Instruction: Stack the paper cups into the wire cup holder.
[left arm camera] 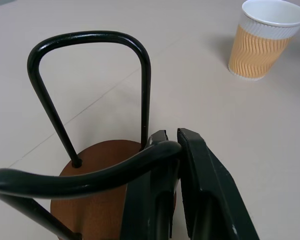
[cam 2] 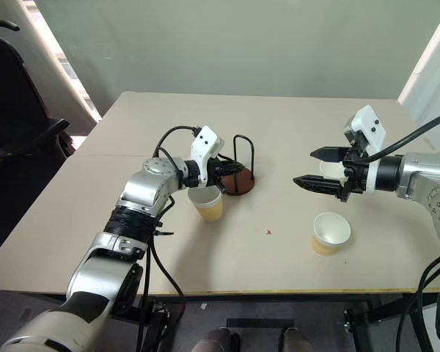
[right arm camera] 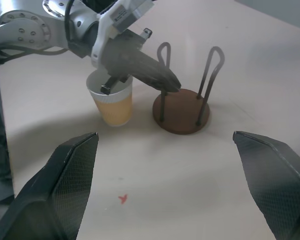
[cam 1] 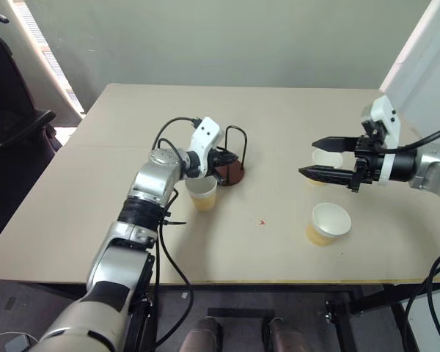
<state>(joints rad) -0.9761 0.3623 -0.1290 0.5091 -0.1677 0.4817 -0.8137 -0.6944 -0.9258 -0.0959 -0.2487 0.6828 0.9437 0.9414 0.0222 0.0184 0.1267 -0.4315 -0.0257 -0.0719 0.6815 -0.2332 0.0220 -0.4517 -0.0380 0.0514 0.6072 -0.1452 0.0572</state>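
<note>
i'm clamping the left pincer (cam 1: 221, 163) onto a wire hoop of the cup holder (cam 1: 233, 172), which is sitting empty mid-counter (cam 1: 95, 191). the right pincer (cam 1: 328, 158) is hanging wide open, holding nothing. all three cups (cam 1: 202, 192) (cam 1: 328, 224) (cam 1: 327, 163) are standing loose, unstacked.

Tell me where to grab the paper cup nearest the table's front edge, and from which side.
Grip that paper cup across its upper wall just under the white rolled rim, coming from above with the open right gripper. It stands upright, mouth up, apart from the other cups, and widens toward the rim, so the fingers should not slip off.
</note>
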